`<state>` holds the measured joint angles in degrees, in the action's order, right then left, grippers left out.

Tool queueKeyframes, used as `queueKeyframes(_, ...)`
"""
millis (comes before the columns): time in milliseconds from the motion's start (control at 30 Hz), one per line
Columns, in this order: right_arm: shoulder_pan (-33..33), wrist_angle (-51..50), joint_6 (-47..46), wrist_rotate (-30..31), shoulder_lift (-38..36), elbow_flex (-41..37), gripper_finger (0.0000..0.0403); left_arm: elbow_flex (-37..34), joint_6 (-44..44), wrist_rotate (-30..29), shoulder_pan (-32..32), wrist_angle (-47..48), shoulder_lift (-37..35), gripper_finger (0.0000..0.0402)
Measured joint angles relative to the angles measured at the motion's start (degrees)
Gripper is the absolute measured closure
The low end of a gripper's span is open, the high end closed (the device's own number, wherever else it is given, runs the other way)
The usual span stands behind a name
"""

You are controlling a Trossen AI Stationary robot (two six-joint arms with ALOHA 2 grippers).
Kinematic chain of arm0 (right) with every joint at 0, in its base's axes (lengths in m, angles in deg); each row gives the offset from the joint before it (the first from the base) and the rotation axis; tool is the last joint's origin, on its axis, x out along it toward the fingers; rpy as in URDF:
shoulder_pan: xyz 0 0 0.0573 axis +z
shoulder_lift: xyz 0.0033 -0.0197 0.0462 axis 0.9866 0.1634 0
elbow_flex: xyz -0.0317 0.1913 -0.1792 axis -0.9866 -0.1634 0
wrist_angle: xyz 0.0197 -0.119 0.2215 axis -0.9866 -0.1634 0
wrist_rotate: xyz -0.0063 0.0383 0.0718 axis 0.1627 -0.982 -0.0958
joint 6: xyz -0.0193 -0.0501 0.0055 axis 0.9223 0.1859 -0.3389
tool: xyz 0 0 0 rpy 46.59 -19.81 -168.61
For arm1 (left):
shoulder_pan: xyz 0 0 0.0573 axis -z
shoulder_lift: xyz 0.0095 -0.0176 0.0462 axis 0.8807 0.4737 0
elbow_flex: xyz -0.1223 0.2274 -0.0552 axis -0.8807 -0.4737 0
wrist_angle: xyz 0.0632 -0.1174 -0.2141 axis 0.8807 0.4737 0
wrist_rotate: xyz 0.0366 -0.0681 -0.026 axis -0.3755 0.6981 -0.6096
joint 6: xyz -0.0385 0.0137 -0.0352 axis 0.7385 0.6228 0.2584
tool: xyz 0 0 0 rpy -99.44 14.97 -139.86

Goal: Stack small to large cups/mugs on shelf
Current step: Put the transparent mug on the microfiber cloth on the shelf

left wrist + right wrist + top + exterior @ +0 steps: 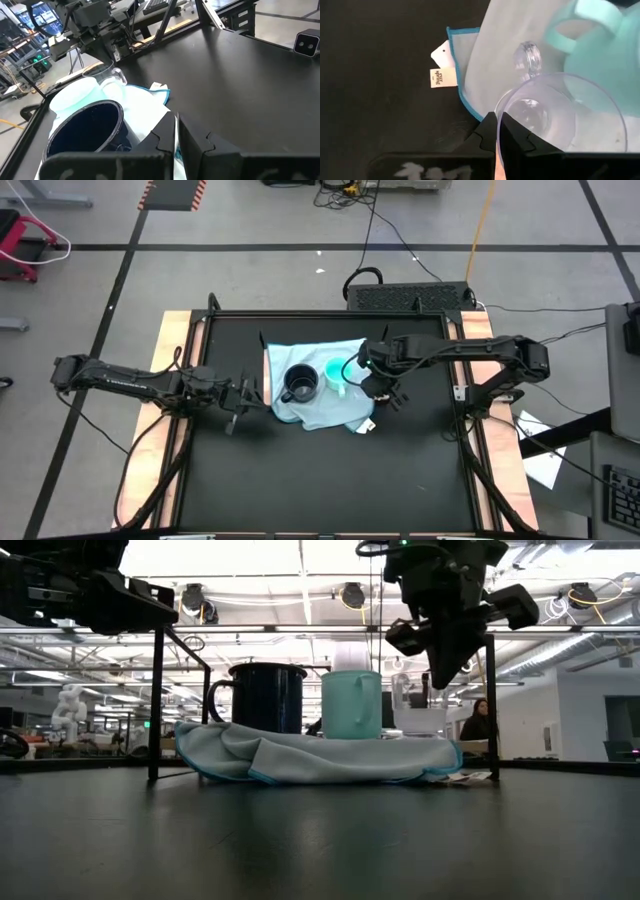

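Observation:
The black mug [300, 383] and the turquoise cup [334, 369] stand upright, side by side, on the pale blue cloth [322, 412] over the shelf [267, 368]; both also show in the low view, the mug [266, 697] left of the cup [351, 705]. My right gripper [372, 385] is shut on the small clear cup [560, 112] beside the turquoise cup [600, 45]. My left gripper [240, 393] is shut and empty, raised off the shelf's left edge; its fingers [176, 131] point toward the mug [85, 127]. My right gripper pinches the clear cup's rim [499, 111] between its two fingers, away from the cup's handle [530, 57]. The fingers come slanting down from the table's right side. The cup is mouth up and stands on the cloth, its rim about level with the turquoise cup's top [102, 75].
The cloth's white label [440, 77] lies on the black tabletop off the shelf's near right corner. A black frame [155, 705] rises around the table. Wooden rails [175, 360] run along the table's left and right sides. A person [478, 720] sits in the room behind.

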<state>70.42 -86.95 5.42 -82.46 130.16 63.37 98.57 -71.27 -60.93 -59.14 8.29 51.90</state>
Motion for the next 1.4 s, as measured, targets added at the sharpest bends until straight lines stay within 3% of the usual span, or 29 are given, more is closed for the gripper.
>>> queueKeyframes(267, 0.0, 0.6, -1.6, 0.5, 0.3, 3.8, 0.0394, 0.0, 0.6, 0.0, 0.0, 1.4, 0.0, 0.0378)
queueKeyframes(900, 0.0, -2.1, -4.3, 0.3, 0.5, 4.0, 0.0373, 0.0, 0.6, 0.6, 0.0, 2.1, 0.0, 0.0378)
queueKeyframes(1400, 0.0, -2.0, -5.4, 3.3, 0.4, 4.0, 0.0264, 0.0, 1.6, 0.6, 0.0, 2.3, 0.0, 0.0378)
